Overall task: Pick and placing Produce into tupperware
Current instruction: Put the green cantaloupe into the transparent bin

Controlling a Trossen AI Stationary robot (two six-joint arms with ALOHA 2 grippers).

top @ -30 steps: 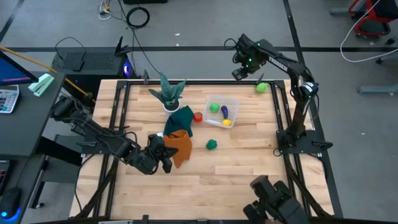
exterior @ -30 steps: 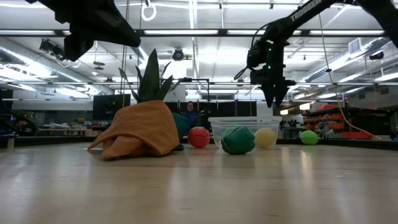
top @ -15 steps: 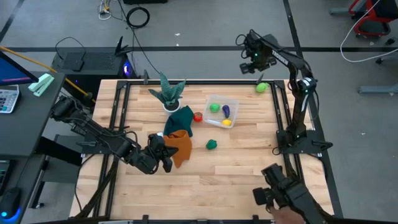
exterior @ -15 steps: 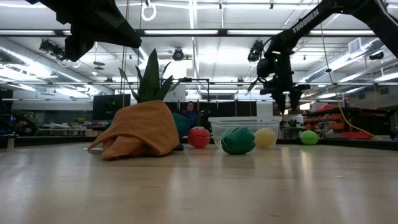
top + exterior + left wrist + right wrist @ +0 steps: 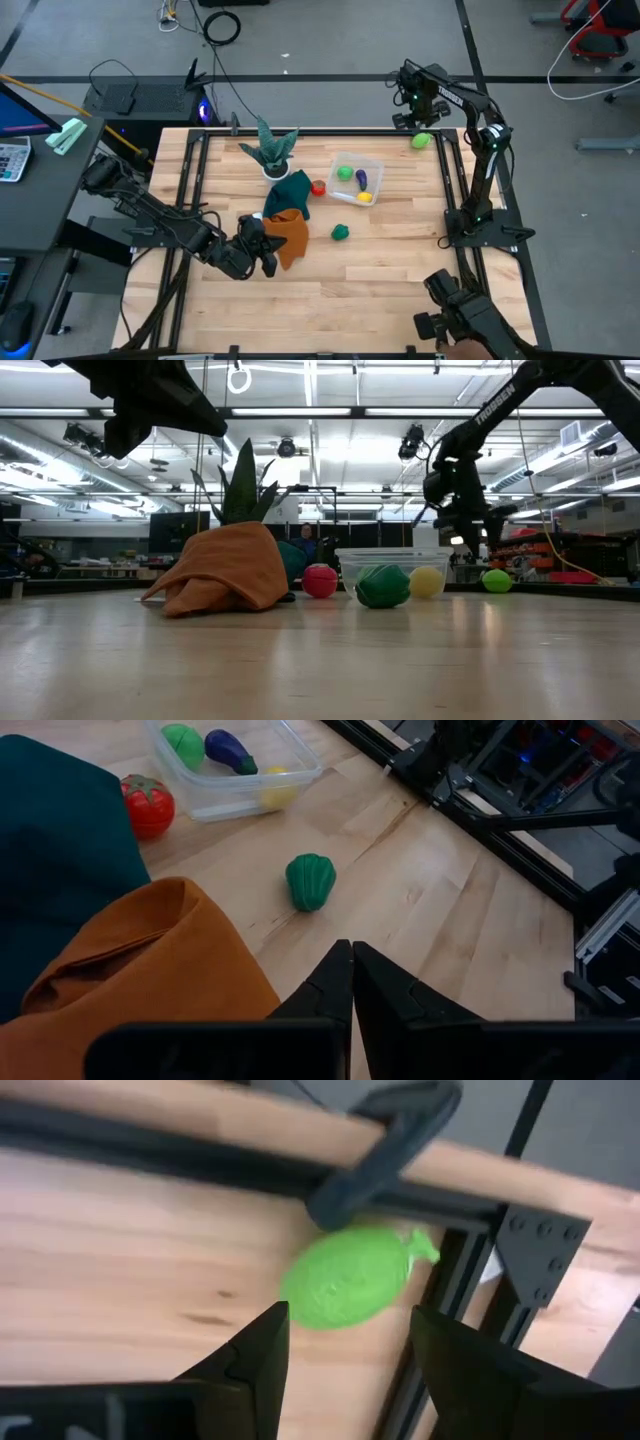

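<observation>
Over on the left, the left gripper (image 5: 352,982) hangs well above the table beside the orange cloth (image 5: 290,236), its fingers pressed together with nothing in them. It looks parked there to keep out of the way while the other arm works.

Just beyond the orange cloth sits a teal cloth (image 5: 291,190), and behind that the spiky plant (image 5: 272,146) in its white pot; none of these belong in the box, so they are probably just clutter to work around.

A dark green piece (image 5: 341,232) lies loose on the table (image 5: 400,280), a little in front of the tupperware (image 5: 374,165). A red tomato (image 5: 318,187) rests just beside the box's left wall, not yet in. Inside the clear box I can make out a light green piece (image 5: 183,742) and a purple eggplant (image 5: 231,751), with a yellow one (image 5: 364,197) at its near edge; whether that one is inside or against the wall I cannot tell.

Far right, a light green fruit (image 5: 348,1278) lies in the table's back corner, hard against the dark frame rail. The right gripper (image 5: 345,1342) hovers above it with fingers spread to either side, lined up as though for a grab, which the rail may crowd.
</observation>
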